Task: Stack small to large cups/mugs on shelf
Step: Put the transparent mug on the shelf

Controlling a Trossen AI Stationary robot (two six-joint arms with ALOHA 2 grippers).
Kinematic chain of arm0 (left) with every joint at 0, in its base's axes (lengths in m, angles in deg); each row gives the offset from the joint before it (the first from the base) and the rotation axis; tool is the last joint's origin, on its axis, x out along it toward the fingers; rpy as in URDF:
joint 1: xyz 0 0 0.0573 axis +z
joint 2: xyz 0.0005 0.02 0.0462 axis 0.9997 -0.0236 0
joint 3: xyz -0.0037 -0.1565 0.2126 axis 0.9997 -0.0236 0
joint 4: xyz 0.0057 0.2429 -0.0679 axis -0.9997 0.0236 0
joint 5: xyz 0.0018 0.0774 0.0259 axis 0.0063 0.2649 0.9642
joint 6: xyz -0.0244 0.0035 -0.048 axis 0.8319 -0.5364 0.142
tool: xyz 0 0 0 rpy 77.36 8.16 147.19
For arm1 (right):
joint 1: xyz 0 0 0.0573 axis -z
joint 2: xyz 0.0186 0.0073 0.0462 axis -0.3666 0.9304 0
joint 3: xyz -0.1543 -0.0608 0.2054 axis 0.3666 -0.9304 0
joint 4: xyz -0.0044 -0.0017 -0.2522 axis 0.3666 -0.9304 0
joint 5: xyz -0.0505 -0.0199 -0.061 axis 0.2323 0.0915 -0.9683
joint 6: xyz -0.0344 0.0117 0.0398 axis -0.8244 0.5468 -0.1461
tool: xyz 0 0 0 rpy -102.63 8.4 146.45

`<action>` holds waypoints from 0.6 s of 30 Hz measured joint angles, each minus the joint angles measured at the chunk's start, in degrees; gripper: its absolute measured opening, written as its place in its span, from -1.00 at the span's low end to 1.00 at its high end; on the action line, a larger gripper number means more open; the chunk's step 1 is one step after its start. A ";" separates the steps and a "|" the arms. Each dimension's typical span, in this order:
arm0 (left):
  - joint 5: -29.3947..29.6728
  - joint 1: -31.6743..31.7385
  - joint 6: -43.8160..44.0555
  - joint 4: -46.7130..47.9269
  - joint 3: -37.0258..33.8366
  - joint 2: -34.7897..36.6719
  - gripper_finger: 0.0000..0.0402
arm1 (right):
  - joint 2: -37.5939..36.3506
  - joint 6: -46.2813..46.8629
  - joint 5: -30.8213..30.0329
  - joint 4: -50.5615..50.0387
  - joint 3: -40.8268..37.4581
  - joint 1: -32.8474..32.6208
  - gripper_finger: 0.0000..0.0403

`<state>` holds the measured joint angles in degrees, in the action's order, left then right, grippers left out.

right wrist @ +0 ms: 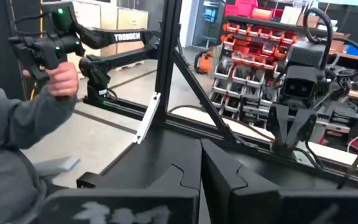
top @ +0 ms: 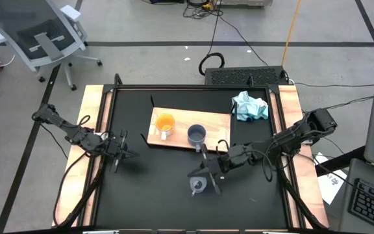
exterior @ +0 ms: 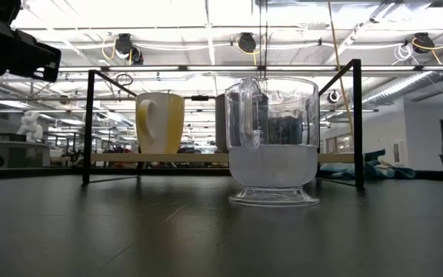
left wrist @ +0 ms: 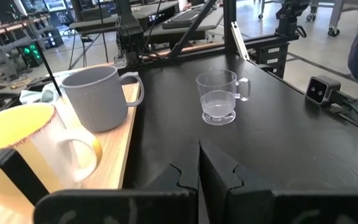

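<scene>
- The flat rectangular light-wood board (top: 180,135) stood on a black wire frame above the black table top (top: 154,188), toward its far side, serving as the shelf for the cups.
- The orange mug with a white handle (top: 165,123) stood upright on the board's left part, and the blue-grey handled mug (top: 197,135) stood upright just beside it on the board's near edge; both looked already delivered but were side by side, not nested.
- The small clear glass cup with a handle (top: 198,186) stood upright on the bare table, near the front and apart from the board, so it seemed to be the piece not yet dealt with.
- The right gripper (top: 214,170) hung well above the level of the glass cup, its fingers pressed together and holding nothing; in the right wrist view they (right wrist: 201,171) met with no gap. From there it would need to open before taking the cup.
- The left gripper (top: 123,155) waited over the table's left side, well apart from the cups, also closed and empty, its fingers (left wrist: 197,171) pointed toward the glass cup (left wrist: 220,98).
- A crumpled light-blue cloth (top: 249,106) lay at the far right corner, off the board.
- A person's grey sleeve (right wrist: 23,134) and hand showed beyond the table.
</scene>
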<state>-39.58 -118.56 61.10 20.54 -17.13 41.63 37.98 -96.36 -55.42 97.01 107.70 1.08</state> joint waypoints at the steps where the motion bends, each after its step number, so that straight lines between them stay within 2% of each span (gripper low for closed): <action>1: 0.00 -0.02 0.34 0.23 0.00 0.00 -0.95 | 0.00 0.00 0.01 0.02 0.00 0.09 -1.00; 13: 0.00 -0.02 0.74 1.00 0.00 0.00 -0.95 | 0.00 -2.15 0.03 -2.90 0.00 0.06 -1.00; 16: 0.00 -0.02 0.74 1.00 0.00 0.00 -0.95 | 0.00 -2.22 0.07 -6.17 0.25 0.35 -1.00; 18: 0.02 0.00 0.74 0.98 0.00 0.00 -0.95 | 0.03 -0.89 0.07 -12.16 2.33 0.73 -1.00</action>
<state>-39.56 -118.56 61.84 21.52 -17.13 41.63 38.00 -97.25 -55.36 84.85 110.03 1.81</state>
